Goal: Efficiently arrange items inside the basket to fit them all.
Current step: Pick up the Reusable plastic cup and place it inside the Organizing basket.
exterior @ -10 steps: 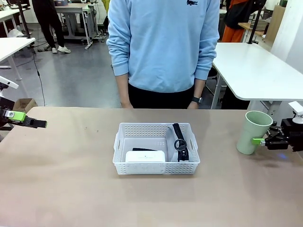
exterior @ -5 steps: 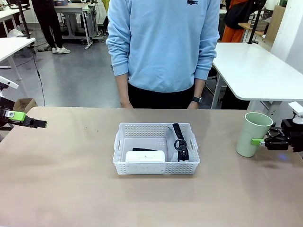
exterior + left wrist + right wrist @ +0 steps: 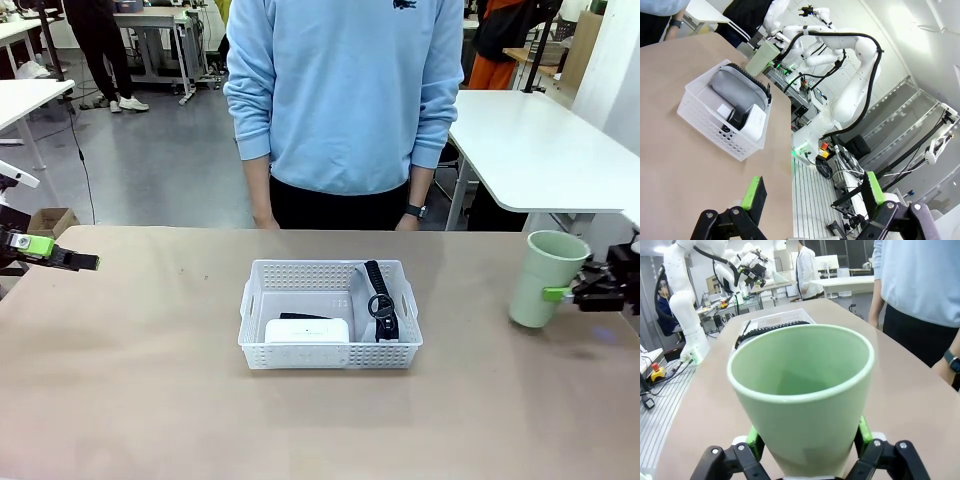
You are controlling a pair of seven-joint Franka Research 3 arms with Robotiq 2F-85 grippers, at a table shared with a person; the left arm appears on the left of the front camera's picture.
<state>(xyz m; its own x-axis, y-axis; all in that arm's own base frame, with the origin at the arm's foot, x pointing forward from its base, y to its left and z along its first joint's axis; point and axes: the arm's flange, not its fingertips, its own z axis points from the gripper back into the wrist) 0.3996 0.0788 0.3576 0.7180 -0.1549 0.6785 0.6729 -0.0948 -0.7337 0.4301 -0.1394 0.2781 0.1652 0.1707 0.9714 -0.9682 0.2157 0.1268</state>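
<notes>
The white basket (image 3: 330,356) sits mid-table. Inside it, the white box (image 3: 307,330) lies at the front left with the small black stapler (image 3: 300,316) just behind it, and the grey pouch (image 3: 362,300) with its black zipper stands against the right wall. At the far right my right gripper (image 3: 553,293) is shut on the pale green cup (image 3: 540,275), which leans slightly. The right wrist view has the cup (image 3: 800,390) between the green pads (image 3: 863,432). My left gripper (image 3: 62,256) hangs open at the far left, its fingers (image 3: 753,192) spread wide, far from the basket (image 3: 710,132).
A person in a light blue sweater (image 3: 345,90) stands at the far edge, hands down behind the table. Bare brown tabletop (image 3: 150,380) surrounds the basket. A white table (image 3: 530,140) stands behind on the right.
My right gripper has moved a little to the right with the cup, which now tilts slightly. The left arm and the basket's contents have not moved.
</notes>
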